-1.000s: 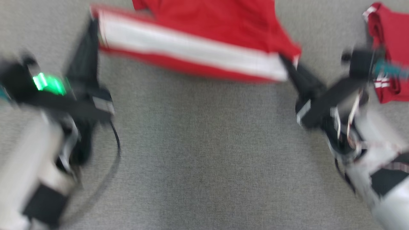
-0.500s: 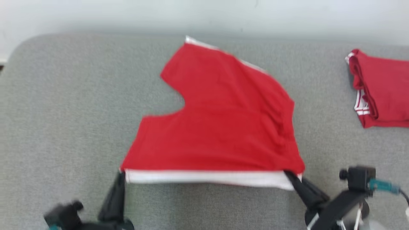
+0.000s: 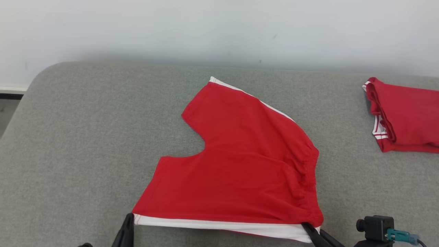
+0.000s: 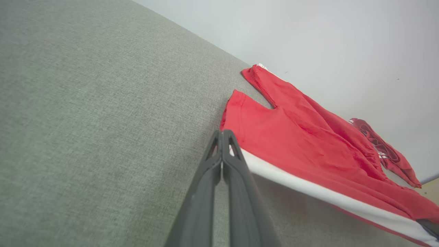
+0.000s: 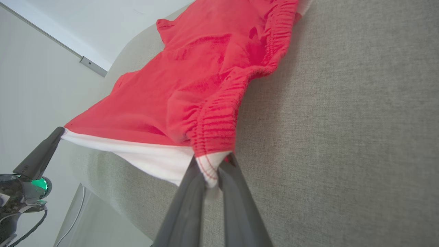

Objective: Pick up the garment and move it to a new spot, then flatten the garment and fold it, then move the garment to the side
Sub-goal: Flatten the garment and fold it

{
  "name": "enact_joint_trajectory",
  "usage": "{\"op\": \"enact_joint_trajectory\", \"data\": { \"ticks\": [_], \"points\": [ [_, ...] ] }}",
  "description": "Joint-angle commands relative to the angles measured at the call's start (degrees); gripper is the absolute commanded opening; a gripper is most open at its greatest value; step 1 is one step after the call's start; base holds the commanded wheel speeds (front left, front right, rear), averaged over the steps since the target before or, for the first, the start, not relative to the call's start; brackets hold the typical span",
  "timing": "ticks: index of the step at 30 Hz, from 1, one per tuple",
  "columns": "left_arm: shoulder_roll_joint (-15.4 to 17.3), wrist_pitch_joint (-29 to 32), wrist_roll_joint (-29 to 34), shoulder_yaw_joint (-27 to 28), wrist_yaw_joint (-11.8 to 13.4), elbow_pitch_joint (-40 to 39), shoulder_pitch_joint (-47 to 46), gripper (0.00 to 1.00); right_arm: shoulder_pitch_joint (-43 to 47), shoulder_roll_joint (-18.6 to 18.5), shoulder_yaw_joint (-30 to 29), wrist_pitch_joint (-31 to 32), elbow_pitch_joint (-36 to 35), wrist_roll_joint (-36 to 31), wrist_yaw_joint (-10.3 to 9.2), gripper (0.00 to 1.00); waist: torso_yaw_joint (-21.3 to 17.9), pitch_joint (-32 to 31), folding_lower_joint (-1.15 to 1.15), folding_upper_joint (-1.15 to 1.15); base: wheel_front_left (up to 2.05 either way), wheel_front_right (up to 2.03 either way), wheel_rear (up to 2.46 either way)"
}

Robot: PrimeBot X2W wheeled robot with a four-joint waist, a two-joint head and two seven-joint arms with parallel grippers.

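Since the earlier frames the head camera has tipped upward, so the whole scene sits lower and sharper, while both grips look unchanged. The garment, a pair of red shorts, lies spread on the grey padded surface, its white band forming the edge nearest the robot. The left gripper is pinched tight on that band's left corner, and the right gripper is clamped on the corner below the elastic waistband. The held edge runs straight across between the two grippers and the cloth stretches away toward the wall, so a fold would probably carry this edge forward, with both arms equally placed. Both grippers are cut off at the bottom of the head view, and it is hard to tell whether the band is lifted clear of the surface. A folded red garment lies well apart on the right.
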Motion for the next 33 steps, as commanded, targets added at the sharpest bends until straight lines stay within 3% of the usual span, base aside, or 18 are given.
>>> {"op": "enact_joint_trajectory", "data": {
  "ticks": [1,8,19,25,33],
  "points": [
    [0.5,-0.2,1.2,0.9,-0.3,-0.3,0.0,0.00,0.5,0.5,-0.4,0.5,-0.4,-0.7,0.05,0.00,-0.7,0.3,0.01,0.01,0.00,0.00,0.00],
    [4.0,0.4,4.0,1.4,-0.9,-1.7,-6.3,0.00,-1.4,2.7,-2.4,2.1,-2.8,0.6,0.05,0.00,-2.8,2.2,0.01,0.01,0.00,0.00,0.00],
    [12.6,8.8,4.7,-3.2,-1.3,-1.0,-29.8,0.00,-13.9,5.6,-4.2,4.3,-1.4,1.1,0.05,0.00,-7.5,10.8,0.01,0.01,0.00,0.00,0.00],
    [17.0,13.4,3.0,-8.5,-1.3,3.0,-44.2,0.00,-23.7,8.7,-3.8,4.2,1.9,0.0,0.05,0.00,-10.4,16.8,0.01,0.01,0.00,0.00,0.00],
    [19.3,15.8,0.7,-16.1,-1.3,11.6,-59.1,0.00,-33.3,10.9,-3.4,2.2,8.1,-0.4,0.05,0.00,-12.4,22.2,0.01,0.01,0.00,0.00,0.00]
  ]
}}
